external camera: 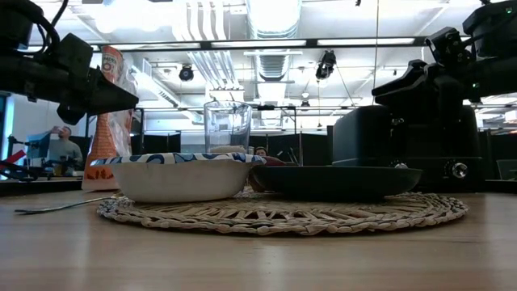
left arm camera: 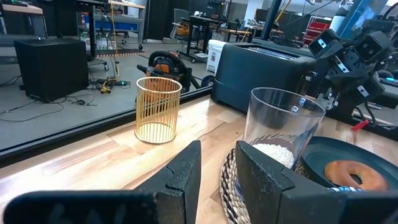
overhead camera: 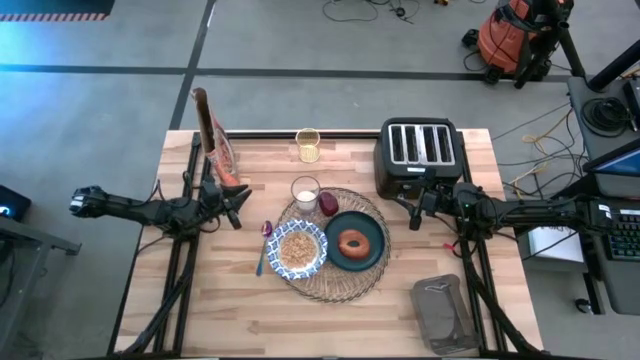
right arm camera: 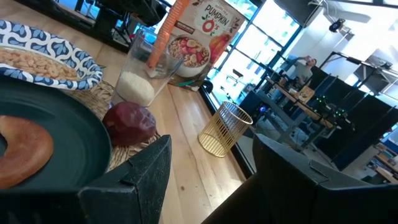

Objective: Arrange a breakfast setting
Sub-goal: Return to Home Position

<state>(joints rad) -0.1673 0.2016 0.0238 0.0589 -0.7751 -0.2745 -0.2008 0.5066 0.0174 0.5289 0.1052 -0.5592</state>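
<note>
Since the setting looks complete, what remains, by my reading, is to draw both arms away without touching it. The woven placemat [overhead camera: 340, 288] lies mid-table. On it the patterned bowl [overhead camera: 321, 243] sits at the left, the teal plate [overhead camera: 372, 257] at the right with the bagel [overhead camera: 353, 243] on it, and the glass [overhead camera: 305, 192] and red fruit [overhead camera: 328, 204] stand side by side at the far edge. The spoon [overhead camera: 263, 250] lies on bare wood just left of the bowl. The left gripper [overhead camera: 238, 208] hovers left of the glass, its 2 fingers parted by a narrow gap and empty. The right gripper [overhead camera: 412, 212] hangs between the plate and the toaster [overhead camera: 418, 155], fingers wide apart, holding nothing. Each arm would do best to lift first, then retreat outward toward its own side. The left must mind the cereal bag [overhead camera: 215, 140] just on its far side, the right the toaster's near face.
</note>
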